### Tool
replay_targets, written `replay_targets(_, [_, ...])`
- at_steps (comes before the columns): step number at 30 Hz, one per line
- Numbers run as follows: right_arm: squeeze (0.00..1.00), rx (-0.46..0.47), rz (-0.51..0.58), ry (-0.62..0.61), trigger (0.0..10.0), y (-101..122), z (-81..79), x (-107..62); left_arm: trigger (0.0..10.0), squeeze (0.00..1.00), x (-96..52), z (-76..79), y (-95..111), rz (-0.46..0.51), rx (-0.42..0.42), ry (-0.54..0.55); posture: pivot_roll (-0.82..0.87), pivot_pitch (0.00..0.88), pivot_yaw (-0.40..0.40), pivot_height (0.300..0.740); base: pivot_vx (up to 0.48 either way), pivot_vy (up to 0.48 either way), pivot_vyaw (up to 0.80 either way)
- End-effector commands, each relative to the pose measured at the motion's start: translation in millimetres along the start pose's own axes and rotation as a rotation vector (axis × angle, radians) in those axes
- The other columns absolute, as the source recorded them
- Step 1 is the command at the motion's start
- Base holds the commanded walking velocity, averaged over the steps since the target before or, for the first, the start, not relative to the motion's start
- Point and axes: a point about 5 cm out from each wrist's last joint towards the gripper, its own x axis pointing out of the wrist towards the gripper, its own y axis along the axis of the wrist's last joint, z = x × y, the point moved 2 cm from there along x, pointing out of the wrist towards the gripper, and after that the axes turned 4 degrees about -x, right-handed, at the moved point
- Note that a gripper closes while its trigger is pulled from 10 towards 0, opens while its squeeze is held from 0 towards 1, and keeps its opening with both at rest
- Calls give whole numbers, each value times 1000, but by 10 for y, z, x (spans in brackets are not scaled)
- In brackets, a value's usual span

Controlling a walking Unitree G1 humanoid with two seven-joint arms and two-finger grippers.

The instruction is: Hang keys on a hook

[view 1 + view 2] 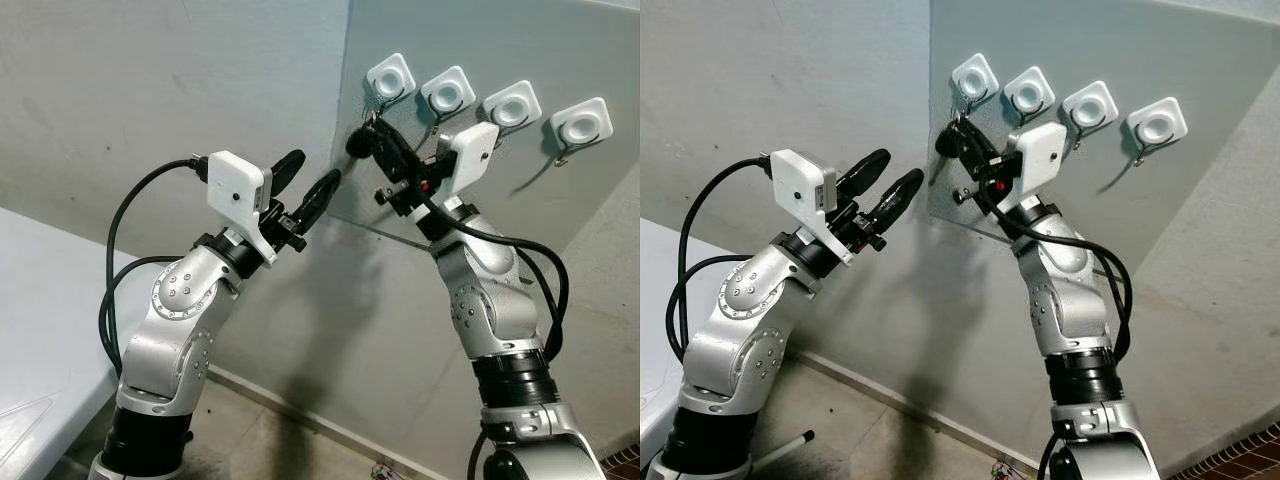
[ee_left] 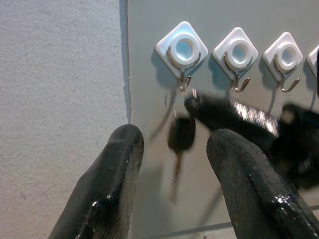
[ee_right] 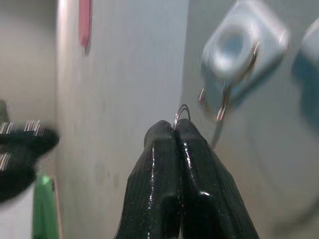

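The right gripper [image 3: 175,130] is pinched shut on the thin wire ring of the keys [image 2: 181,135], holding it just below and beside the first hook [image 2: 183,78], the one nearest the left edge of the grey wall panel [image 1: 590,60]. The dark key hangs straight down from the ring, long axis vertical. The ring looks not yet over the wire hook (motion blur makes contact hard to judge), so the coming move is a short lift up and onto it. The left gripper [image 1: 303,190] hovers nearby, spread open and empty
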Motion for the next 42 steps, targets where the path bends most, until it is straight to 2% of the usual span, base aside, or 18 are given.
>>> replay_targets(1, [0,-23,-7,31,10000,29,-24,-3,10000,0,22,41,61,19,4,-15,-68,0,-60,740,0,0,0])
replay_targets(8, [0,-18,-6,52,10000,52,-48,-26,10000,0,25,43,63,22,1,-17,-72,0,-59,740,0,0,0])
replay_targets(19, [0,36,95,43,10000,296,-7,68,10000,0,32,42,68,22,4,-17,-69,0,-60,740,0,0,0])
replay_targets(31, [0,130,144,25,10000,400,11,166,10000,0,23,39,65,22,2,-12,-65,0,-61,740,0,0,0])
replay_targets(32, [0,164,146,17,10000,399,14,173,10000,0,21,41,67,23,2,-11,-62,0,-64,740,0,0,0])
replay_targets(42, [0,255,160,-36,10000,395,42,115,10000,0,14,41,82,26,2,-8,-64,0,-63,740,0,0,0])
